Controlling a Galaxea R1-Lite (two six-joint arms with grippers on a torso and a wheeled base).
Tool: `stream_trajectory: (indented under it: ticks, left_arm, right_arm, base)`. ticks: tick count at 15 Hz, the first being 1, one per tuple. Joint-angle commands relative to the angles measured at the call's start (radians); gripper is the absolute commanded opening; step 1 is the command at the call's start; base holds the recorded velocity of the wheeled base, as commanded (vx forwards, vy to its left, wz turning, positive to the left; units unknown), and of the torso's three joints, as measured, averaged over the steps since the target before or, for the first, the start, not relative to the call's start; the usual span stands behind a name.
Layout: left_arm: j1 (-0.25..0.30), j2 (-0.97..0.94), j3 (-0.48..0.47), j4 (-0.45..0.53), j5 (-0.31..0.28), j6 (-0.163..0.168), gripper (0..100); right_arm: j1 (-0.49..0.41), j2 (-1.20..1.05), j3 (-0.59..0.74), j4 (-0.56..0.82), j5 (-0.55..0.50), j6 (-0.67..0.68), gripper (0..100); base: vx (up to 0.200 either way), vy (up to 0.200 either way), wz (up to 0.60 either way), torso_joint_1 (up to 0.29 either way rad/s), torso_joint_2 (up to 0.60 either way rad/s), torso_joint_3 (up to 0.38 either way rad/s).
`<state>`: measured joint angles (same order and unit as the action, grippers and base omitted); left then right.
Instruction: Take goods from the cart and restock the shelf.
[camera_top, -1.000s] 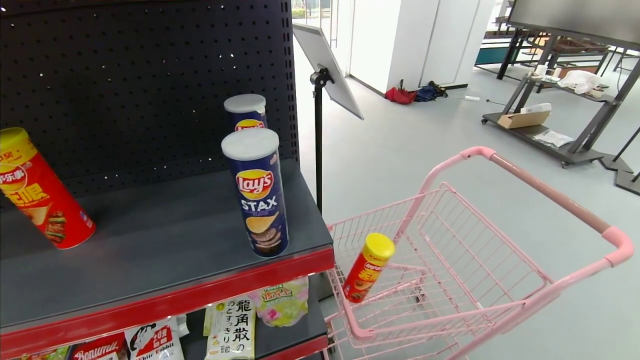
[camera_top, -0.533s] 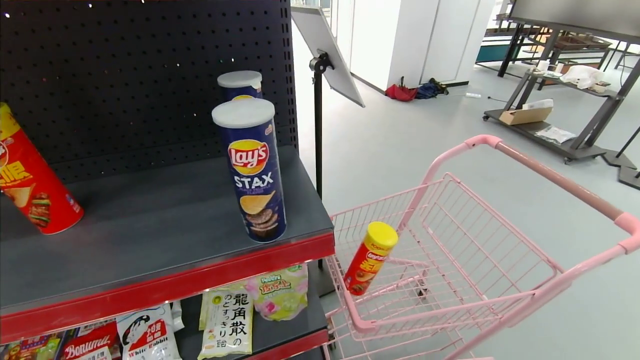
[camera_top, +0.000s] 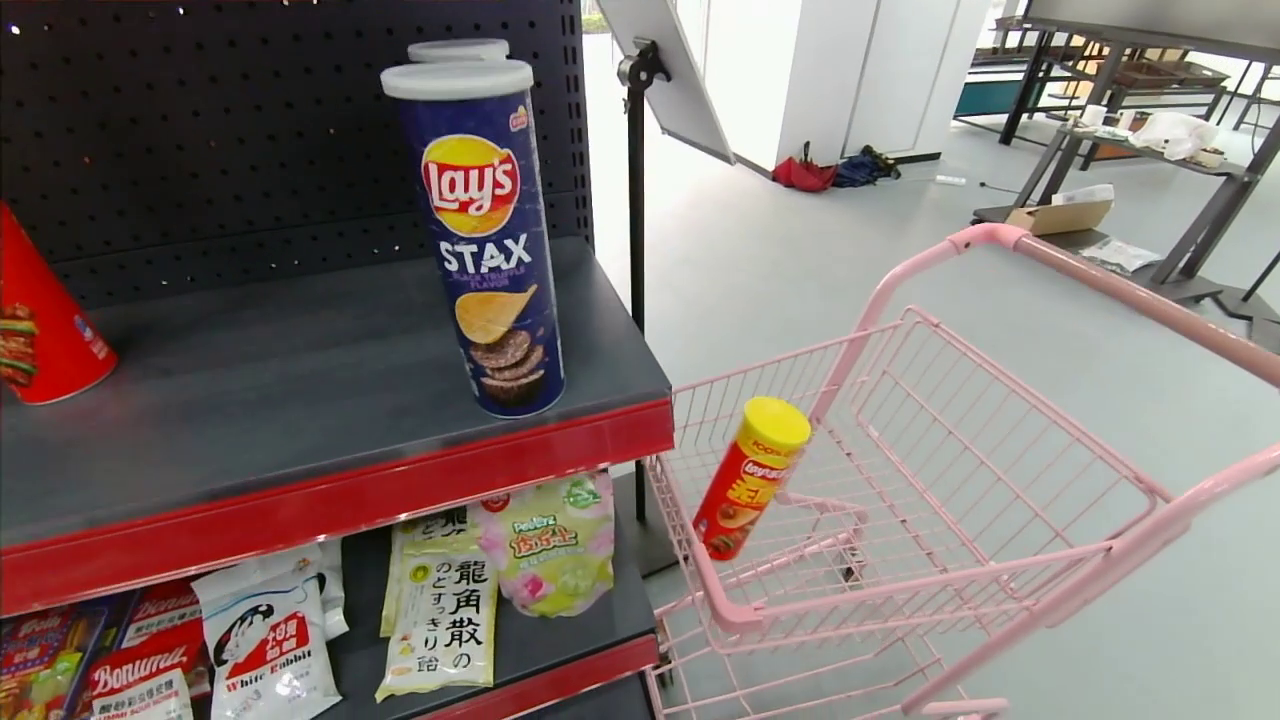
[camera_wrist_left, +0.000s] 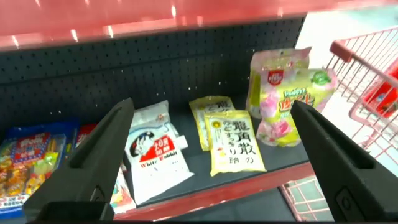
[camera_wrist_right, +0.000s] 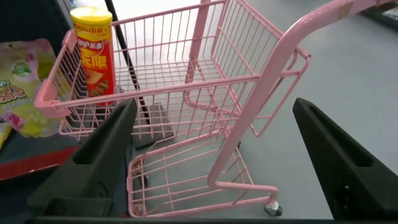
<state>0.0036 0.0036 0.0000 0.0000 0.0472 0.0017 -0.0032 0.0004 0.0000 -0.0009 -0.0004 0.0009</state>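
Note:
A red chips can with a yellow lid (camera_top: 750, 478) leans in the near-left corner of the pink cart's upper basket (camera_top: 1000, 470). On the shelf's top board (camera_top: 300, 400) a tall blue chips can (camera_top: 485, 240) stands near the right front edge. A second blue can (camera_top: 458, 48) is behind it, and a red can (camera_top: 40, 320) is at the far left. My left gripper (camera_wrist_left: 211, 104) is open, facing the lower shelf's snack bags (camera_wrist_left: 233, 140). My right gripper (camera_wrist_right: 214, 102) is open, facing the cart (camera_wrist_right: 249, 93) and its red can (camera_wrist_right: 93, 53).
Snack bags (camera_top: 440, 610) fill the lower shelf under the red front lip (camera_top: 350, 500). A black stand with a tilted white board (camera_top: 640, 150) rises between shelf and cart. Metal racks (camera_top: 1130, 150) stand far right across the open grey floor.
The head camera has moved closer and lower: the shelf cans sit higher in the picture and more of the lower shelf shows. The cans and the cart stay where they were.

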Motion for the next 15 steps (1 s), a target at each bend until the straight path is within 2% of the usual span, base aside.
stream_trajectory:
  ticks: [1, 6, 7, 8, 9, 10, 11, 12, 13, 14, 15]
  left_arm:
    - [-0.001, -0.001, 0.000, 0.000, 0.000, 0.000, 100]
    - [-0.001, -0.001, 0.000, 0.000, 0.000, 0.000, 100]
    - [0.001, -0.001, 0.000, 0.000, 0.000, 0.000, 100]
    - [0.001, -0.001, 0.000, 0.000, 0.000, 0.000, 100]
    - [0.001, -0.001, 0.000, 0.000, 0.000, 0.000, 100]
    - [0.001, -0.001, 0.000, 0.000, 0.000, 0.000, 100]
    - [-0.001, -0.001, 0.000, 0.000, 0.000, 0.000, 100]
    - [-0.001, -0.001, 0.000, 0.000, 0.000, 0.000, 100]
    - [0.001, -0.001, 0.000, 0.000, 0.000, 0.000, 100]
    - [0.001, -0.001, 0.000, 0.000, 0.000, 0.000, 100]
    - [0.001, -0.001, 0.000, 0.000, 0.000, 0.000, 100]
  right_arm:
    - [0.000, 0.001, 0.000, -0.001, 0.000, 0.001, 100]
    - [0.000, 0.004, 0.000, -0.001, 0.007, -0.004, 100]
    - [0.012, 0.099, -0.115, -0.008, 0.040, 0.021, 100]
    - [0.022, 0.300, -0.287, -0.010, 0.048, 0.114, 100]
    - [0.026, 0.490, -0.492, -0.014, 0.062, 0.271, 100]
    - [0.049, 0.708, -0.650, -0.022, 0.120, 0.292, 100]
    - [0.068, 0.773, -0.657, -0.044, 0.129, 0.269, 100]
    - [0.163, 0.952, -0.620, -0.189, 0.131, 0.203, 100]
    - [0.224, 1.107, -0.557, -0.380, 0.129, 0.209, 100]
    - [0.239, 1.199, -0.499, -0.508, 0.137, 0.215, 100]
    - [0.276, 1.353, -0.393, -0.708, 0.174, 0.206, 100]
  base:
    - [0.000, 0.000, 0.00, -0.134, 0.43, 0.295]
    - [0.000, 0.000, 0.00, -0.028, 0.11, 0.078]
    - [0.000, 0.000, 0.00, 0.000, 0.00, 0.000]
    - [0.000, 0.000, 0.00, 0.000, 0.00, 0.000]
    - [0.000, 0.000, 0.00, 0.000, 0.00, 0.000]
    - [0.000, 0.000, 0.00, 0.000, 0.00, 0.000]
    - [0.000, 0.000, 0.00, 0.000, 0.00, 0.000]
    - [0.000, 0.000, 0.00, 0.000, 0.00, 0.000]
    - [0.000, 0.000, 0.00, 0.000, 0.00, 0.000]
    - [0.000, 0.000, 0.00, 0.000, 0.00, 0.000]
    - [0.000, 0.000, 0.00, 0.000, 0.00, 0.000]
